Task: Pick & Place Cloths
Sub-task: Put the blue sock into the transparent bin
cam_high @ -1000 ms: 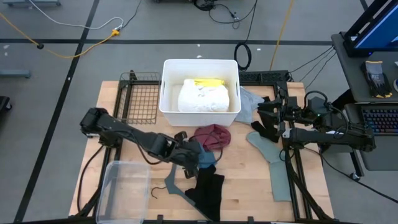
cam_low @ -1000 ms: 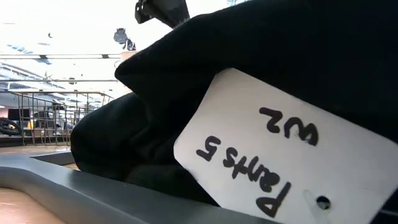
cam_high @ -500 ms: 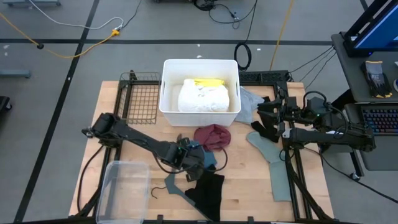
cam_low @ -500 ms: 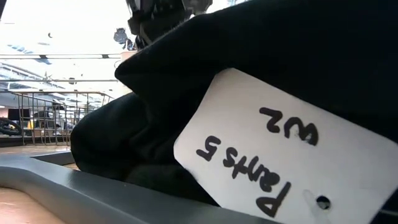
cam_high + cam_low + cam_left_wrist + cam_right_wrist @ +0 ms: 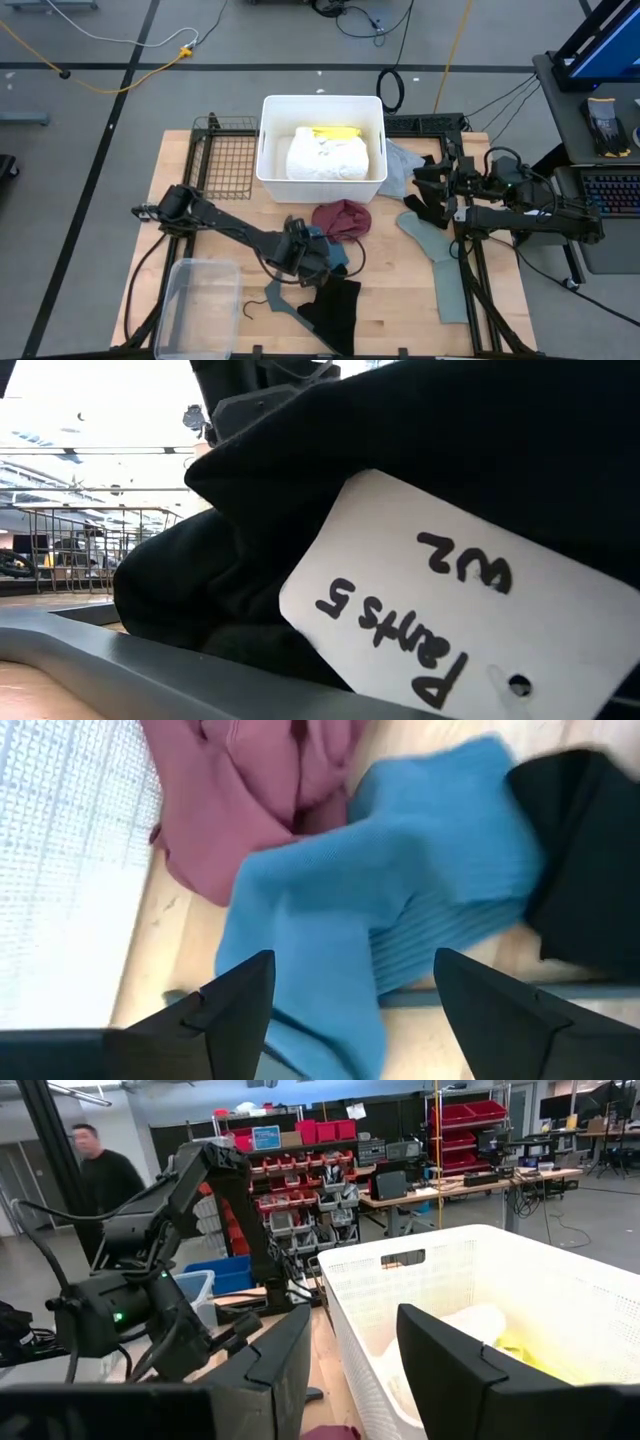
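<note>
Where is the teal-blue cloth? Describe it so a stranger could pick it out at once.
Start at the white basket at the table's far edge and come toward the near edge, past the maroon cloth. The teal-blue cloth lies just beyond it, with the black cloth on its near side. It is the only blue piece, ribbed, directly under the open left gripper.

I see bare wood on the table (image 5: pixel 230 210) between the wire rack (image 5: pixel 222 155) and the clear bin (image 5: pixel 195 305) at the near left corner. Mid-table is crowded: maroon cloth (image 5: pixel 342 218), teal-blue cloth (image 5: pixel 328 255), black cloth (image 5: pixel 335 310) and grey hanger (image 5: pixel 275 298) lie close together. The white basket (image 5: pixel 322 150) blocks the far edge.
</note>
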Robot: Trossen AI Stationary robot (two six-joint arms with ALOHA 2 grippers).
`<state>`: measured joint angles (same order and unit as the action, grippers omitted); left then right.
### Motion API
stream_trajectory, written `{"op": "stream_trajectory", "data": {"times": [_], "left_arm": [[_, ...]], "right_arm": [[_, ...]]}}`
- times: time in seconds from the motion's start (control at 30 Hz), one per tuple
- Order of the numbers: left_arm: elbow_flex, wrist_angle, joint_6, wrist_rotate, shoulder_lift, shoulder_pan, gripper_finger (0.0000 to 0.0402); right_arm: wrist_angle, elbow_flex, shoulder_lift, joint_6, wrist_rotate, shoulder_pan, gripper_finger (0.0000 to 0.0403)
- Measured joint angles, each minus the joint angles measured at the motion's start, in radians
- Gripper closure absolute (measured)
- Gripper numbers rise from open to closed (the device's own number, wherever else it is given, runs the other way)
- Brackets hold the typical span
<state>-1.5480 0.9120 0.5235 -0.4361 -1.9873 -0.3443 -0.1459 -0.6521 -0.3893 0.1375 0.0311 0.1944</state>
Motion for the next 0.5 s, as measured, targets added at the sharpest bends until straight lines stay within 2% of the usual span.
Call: {"op": "stream_trajectory", "data": {"times": [0.5], "left_arm": [[0.001,0.003,-0.031,0.043,-0.007,0.020,0.0123]], "right_arm": [[-0.001,0.000,0.000,0.000,0.000,0.000,0.0261]]}}
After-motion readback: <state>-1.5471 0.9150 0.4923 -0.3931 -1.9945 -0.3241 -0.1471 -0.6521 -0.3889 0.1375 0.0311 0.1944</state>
